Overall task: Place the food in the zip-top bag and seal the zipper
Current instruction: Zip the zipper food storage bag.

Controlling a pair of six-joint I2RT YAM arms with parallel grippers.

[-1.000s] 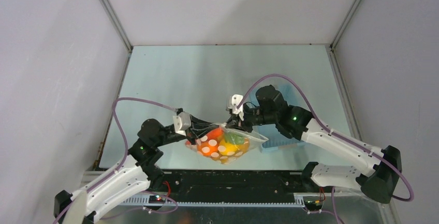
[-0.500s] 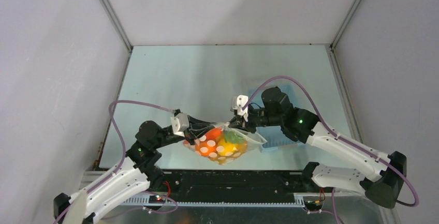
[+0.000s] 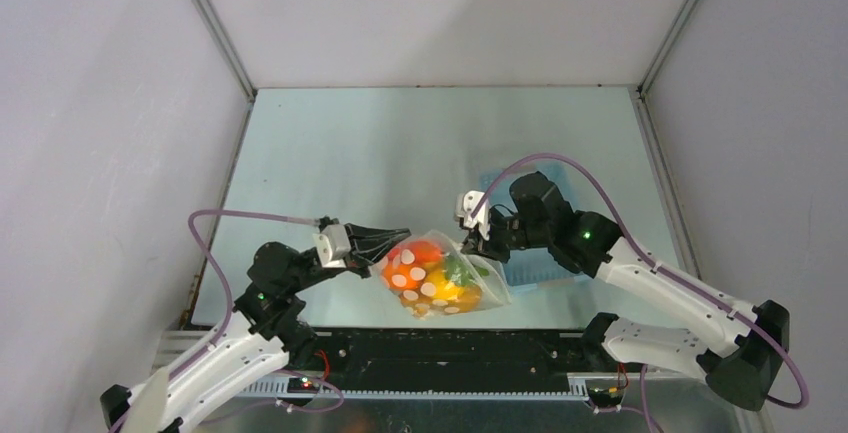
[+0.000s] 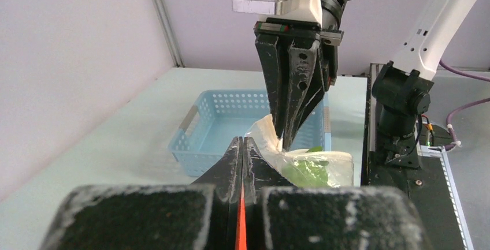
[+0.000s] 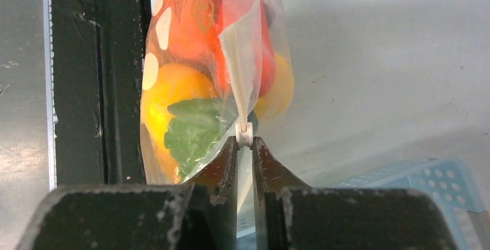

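Right fingers [image 5: 222, 169] on zip-top bag [image 5: 190, 42] — clear, white-dotted, bulging

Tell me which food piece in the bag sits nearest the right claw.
The green leafy piece, right beside the right claw's tips; the yellow pieces and the red piece lie farther off.

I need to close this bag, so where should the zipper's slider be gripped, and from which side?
Pinch the small white slider across its flat faces, straddling the zip-top bag's thin edge and coming square onto that edge from the mouth side. It stands proud of the bulging food, so nothing blocks it; the right gripper sits so now.
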